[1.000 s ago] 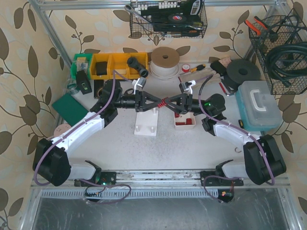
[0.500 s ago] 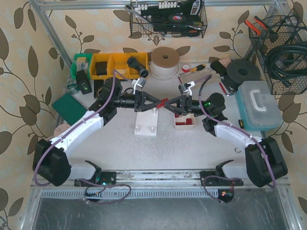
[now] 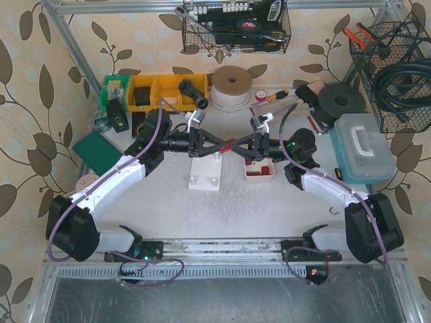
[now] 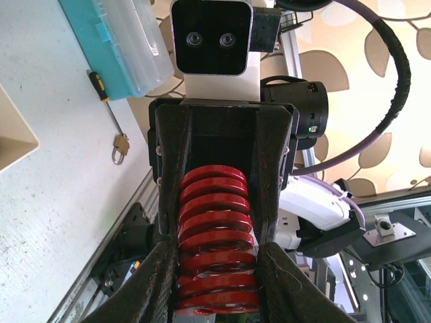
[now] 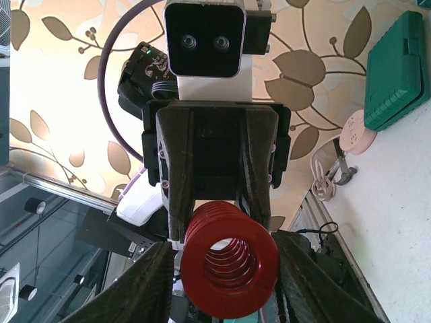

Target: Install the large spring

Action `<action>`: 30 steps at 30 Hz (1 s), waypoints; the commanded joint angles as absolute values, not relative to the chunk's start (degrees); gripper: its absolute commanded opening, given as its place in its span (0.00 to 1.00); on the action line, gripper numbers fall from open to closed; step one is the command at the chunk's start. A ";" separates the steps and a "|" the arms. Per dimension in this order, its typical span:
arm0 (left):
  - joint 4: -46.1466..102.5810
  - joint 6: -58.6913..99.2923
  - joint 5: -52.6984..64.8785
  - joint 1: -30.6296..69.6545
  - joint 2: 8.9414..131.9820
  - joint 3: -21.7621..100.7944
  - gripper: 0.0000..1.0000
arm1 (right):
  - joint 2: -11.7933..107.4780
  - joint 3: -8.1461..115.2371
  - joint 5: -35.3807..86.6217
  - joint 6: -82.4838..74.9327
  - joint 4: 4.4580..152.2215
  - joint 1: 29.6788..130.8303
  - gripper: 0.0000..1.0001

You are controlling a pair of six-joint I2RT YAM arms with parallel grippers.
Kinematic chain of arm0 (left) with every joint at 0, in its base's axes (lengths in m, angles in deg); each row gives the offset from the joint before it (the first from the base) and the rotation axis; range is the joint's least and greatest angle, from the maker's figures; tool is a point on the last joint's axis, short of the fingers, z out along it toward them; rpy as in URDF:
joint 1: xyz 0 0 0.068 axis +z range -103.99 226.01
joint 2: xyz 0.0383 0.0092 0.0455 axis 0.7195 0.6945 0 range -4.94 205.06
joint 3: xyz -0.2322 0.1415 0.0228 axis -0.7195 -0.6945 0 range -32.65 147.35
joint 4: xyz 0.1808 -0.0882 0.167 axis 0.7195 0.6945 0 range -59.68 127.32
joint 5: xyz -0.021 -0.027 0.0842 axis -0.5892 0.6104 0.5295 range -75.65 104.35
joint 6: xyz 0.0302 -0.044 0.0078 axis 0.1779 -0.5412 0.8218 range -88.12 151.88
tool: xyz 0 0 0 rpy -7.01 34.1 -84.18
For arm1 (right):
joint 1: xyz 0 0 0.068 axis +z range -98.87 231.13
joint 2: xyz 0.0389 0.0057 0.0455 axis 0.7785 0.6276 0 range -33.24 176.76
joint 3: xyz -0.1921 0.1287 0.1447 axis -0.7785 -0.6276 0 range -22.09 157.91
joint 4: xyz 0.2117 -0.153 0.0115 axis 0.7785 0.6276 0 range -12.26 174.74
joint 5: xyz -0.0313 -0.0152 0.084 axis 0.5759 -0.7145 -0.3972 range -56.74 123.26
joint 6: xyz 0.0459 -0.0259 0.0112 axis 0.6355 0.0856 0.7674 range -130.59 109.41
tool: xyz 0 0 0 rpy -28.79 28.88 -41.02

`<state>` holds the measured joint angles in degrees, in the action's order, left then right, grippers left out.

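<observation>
**Visitor:** What sits in the middle of the bench?

**Onlooker:** A white block. Just above it, off the table, the red spring lies crosswise. The left gripper pinches one end and the right gripper the other. Both pairs of jaws are closed on its coils, tip facing tip.

**Visitor:** Anything crowding them?

**Onlooker:** Just right of the block, under the right gripper, is a small white tray with red pieces in it. Beyond the block, by the back wall, stands a row of yellow bins, one holding a black part. Next to them is a tan roll. Well to the block's right is a teal case with a white handle, and a black disc lies behind it. Left of the block lies a green case.

**Visitor:** And higher up?

**Onlooker:** A wire basket hangs above and beyond the block, with black tool sets inside. A second basket, far to the block's right, holds a coiled black hose and red-handled pliers.

**Visitor:** The setting?

**Onlooker:** A scuffed white table, an aluminium frame around it, and cream wallpaper with brown leaves.
</observation>
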<state>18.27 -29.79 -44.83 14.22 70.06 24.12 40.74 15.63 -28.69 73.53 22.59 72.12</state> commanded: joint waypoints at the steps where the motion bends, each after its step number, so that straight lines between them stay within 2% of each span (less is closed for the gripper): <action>1: 16.35 -28.85 -46.82 14.99 68.98 25.81 0.00 | 40.51 18.10 -29.23 72.88 21.08 72.38 0.41; 11: 16.00 -28.94 -47.00 14.92 68.97 25.31 0.00 | 41.07 17.98 -28.88 72.99 20.97 72.34 0.41; 15: 15.90 -29.03 -46.91 14.97 68.97 25.11 0.00 | 41.54 18.16 -28.62 73.24 20.83 72.33 0.46; 21: 15.56 -29.06 -46.67 14.94 69.15 24.93 0.00 | 41.56 18.43 -28.68 73.43 20.52 72.51 0.46; 27: 15.67 -29.03 -46.65 14.98 69.32 24.98 0.00 | 41.48 18.03 -28.86 73.31 20.55 72.60 0.35; 30: 16.38 -28.58 -46.56 14.96 69.32 25.25 0.00 | 41.42 17.99 -28.96 72.76 21.12 72.58 0.23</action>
<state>17.83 -29.61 -45.70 14.22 70.06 24.12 41.44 16.57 -28.69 73.92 22.83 72.12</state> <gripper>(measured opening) 0.326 0.298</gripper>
